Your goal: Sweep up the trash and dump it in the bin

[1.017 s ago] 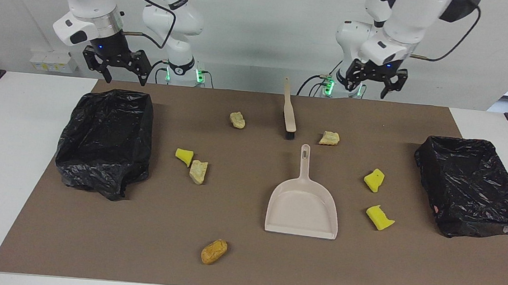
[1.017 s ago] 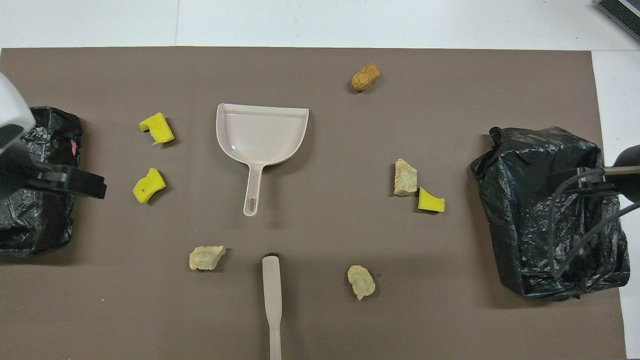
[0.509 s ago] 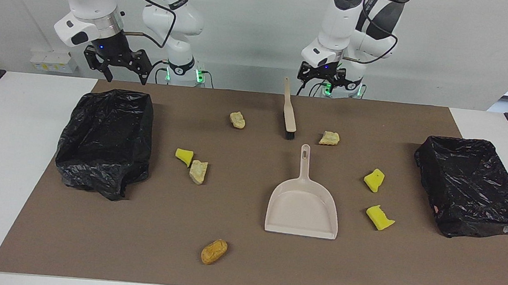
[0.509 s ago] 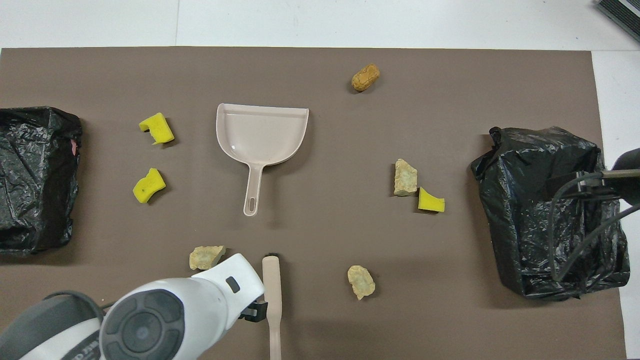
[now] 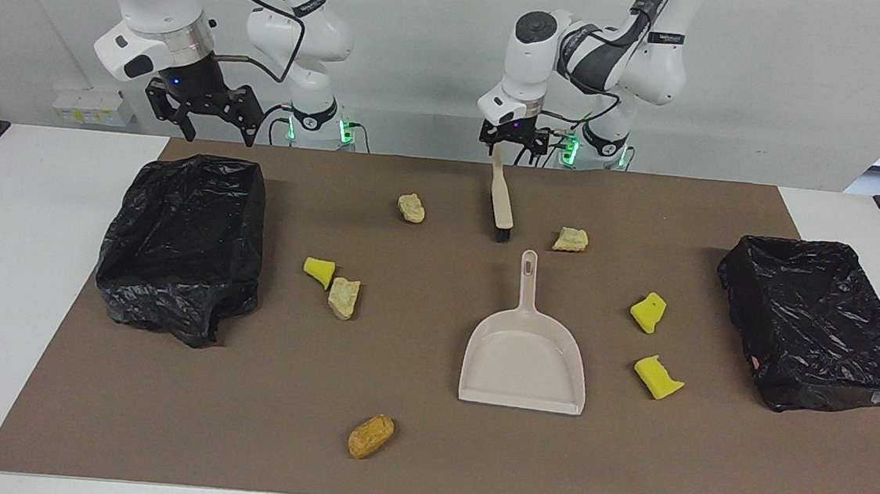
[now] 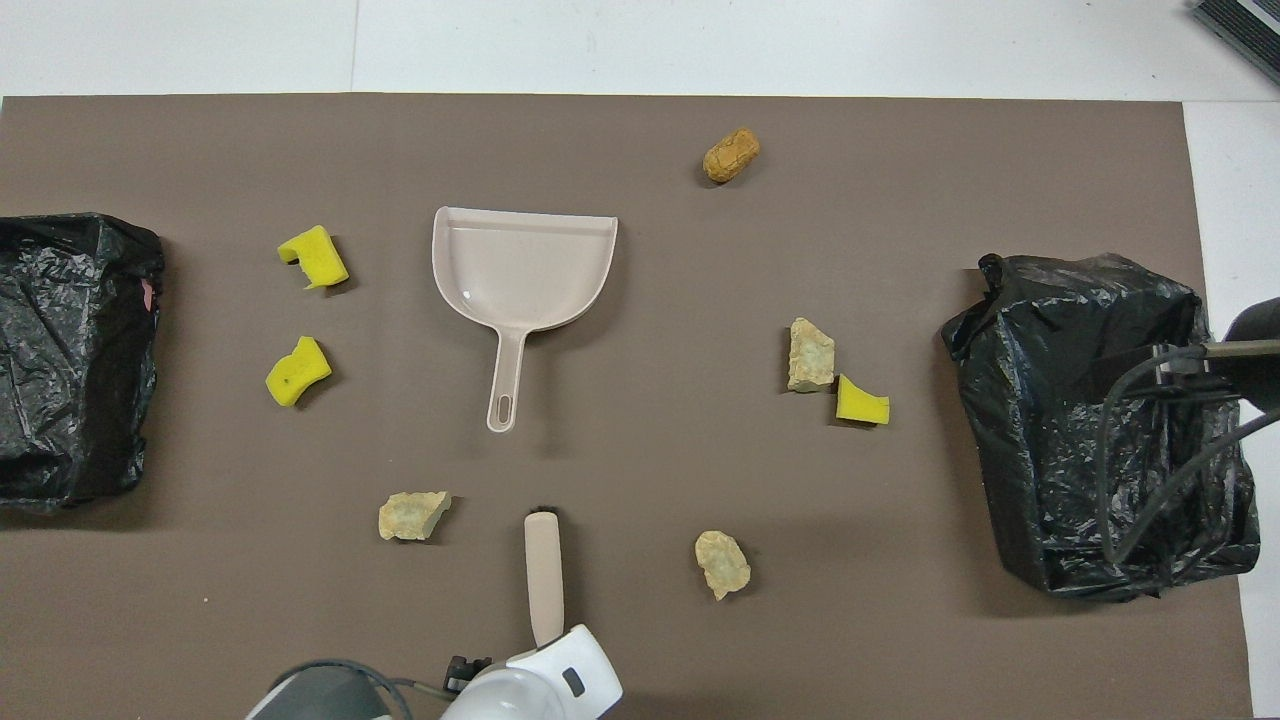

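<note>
1. Fingers of your right gripper [image 5: 216, 135] stand wide and hold nothing. It hangs high over the bin at the right arm's end [image 5: 180, 258], and waits.
2. That bin's black liner looks slumped over its mouth. In my judgement a tipped dustpan could spill onto the plastic instead of into the bin.
3. Next come a small yellow scrap [image 5: 319, 270] touching a tan lump [image 5: 343, 297], a second tan lump [image 5: 412, 208] nearer the robots, and an orange-brown lump [image 5: 371, 435] far out on the tabletop. The rounded one may roll away from the bristles.
4. Your left gripper [image 5: 511, 157] is at the handle tip of the brush [image 5: 501, 201], fingers wide and nothing gripped. I cannot tell whether they touch the handle. If you close this near the end, the brush may pivot and droop in the grip.
5. Nothing holds the dustpan [image 5: 524, 356]. It lies empty, handle toward the brush. Sweep against it unheld and it will likely slide.
6. A third tan lump [image 5: 571, 239] lies beside the bristles, so a careless lift could flick it.
7. Two yellow scraps [image 5: 648, 311] [image 5: 657, 376] lie between the dustpan and the open bin at the left arm's end [image 5: 830, 380]. Being light, they may bounce over the pan's lip.
</note>
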You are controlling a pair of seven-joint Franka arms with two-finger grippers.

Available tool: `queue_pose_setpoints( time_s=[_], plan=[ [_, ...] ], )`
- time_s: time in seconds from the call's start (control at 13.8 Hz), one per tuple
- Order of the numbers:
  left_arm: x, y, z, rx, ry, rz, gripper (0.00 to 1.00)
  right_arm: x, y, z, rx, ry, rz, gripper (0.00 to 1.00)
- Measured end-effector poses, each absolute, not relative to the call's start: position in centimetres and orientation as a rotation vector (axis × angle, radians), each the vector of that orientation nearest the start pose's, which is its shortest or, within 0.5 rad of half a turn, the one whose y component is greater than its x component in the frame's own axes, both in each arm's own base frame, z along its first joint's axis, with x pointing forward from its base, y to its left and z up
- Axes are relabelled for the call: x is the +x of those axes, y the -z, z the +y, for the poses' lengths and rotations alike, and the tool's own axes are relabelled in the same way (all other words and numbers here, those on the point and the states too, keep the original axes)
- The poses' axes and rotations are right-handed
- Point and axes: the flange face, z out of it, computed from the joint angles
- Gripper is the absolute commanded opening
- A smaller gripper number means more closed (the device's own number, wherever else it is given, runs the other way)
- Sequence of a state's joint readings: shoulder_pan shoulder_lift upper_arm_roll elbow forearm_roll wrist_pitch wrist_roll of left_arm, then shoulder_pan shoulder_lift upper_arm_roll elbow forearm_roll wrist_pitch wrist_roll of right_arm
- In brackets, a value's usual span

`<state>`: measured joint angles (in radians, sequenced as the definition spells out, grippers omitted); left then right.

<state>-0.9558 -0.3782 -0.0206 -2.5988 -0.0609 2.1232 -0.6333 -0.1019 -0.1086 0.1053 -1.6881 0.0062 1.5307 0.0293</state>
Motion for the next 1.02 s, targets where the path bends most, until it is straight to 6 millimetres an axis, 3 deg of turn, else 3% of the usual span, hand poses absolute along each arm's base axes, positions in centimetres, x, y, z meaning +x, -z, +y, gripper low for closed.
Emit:
queue_pose_setpoints(
  time_s=[0.07,0.15,0.51,0.73,1.02],
  plan=[
    [20.7,-36.6,-32.9,-3.049,-0.160,0.487,0.97,51.5,-62.4,0.5,-3.146,-0.077,0.042,1.00],
    [20.1,-35.9,-33.0,-3.038,-0.169,0.491,0.86,51.5,-62.4,0.5,-3.146,-0.077,0.042,1.00],
    [20.0,-35.0,-33.1,-3.040,-0.217,0.455,0.57,51.5,-62.4,0.4,-3.148,-0.077,0.047,1.00],
    [19.9,-34.9,-33.2,-3.052,-0.239,0.435,0.06,51.7,-62.2,1.0,-3.148,-0.083,0.028,1.00],
    [20.3,-34.6,-33.1,-3.049,-0.255,0.429,0.00,54.5,-59.7,4.1,-3.139,-0.137,-0.052,1.00]
  ],
)
